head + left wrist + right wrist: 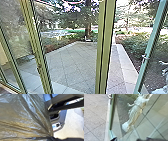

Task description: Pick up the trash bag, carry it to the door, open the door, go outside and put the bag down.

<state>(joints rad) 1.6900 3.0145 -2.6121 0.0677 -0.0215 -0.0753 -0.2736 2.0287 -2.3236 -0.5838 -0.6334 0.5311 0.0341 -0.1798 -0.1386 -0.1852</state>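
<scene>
The translucent trash bag (26, 117) is large in the left wrist view, its folds drawn together at my left gripper (53, 138), which is shut on it. In the head view the glass door (150, 47) stands swung open at the right, with a handle on its green frame. The right wrist view has the same door (112, 112) close to my right gripper (131, 139), whose two dark fingertips are wide apart with nothing seen between them.
Green posts (103, 47) and glass panels stand left of the doorway. Outside lie the paved yard (72, 65), a pale curb (127, 65), shrubs and a tree trunk. A white statue (136, 112) shows in the door's glass.
</scene>
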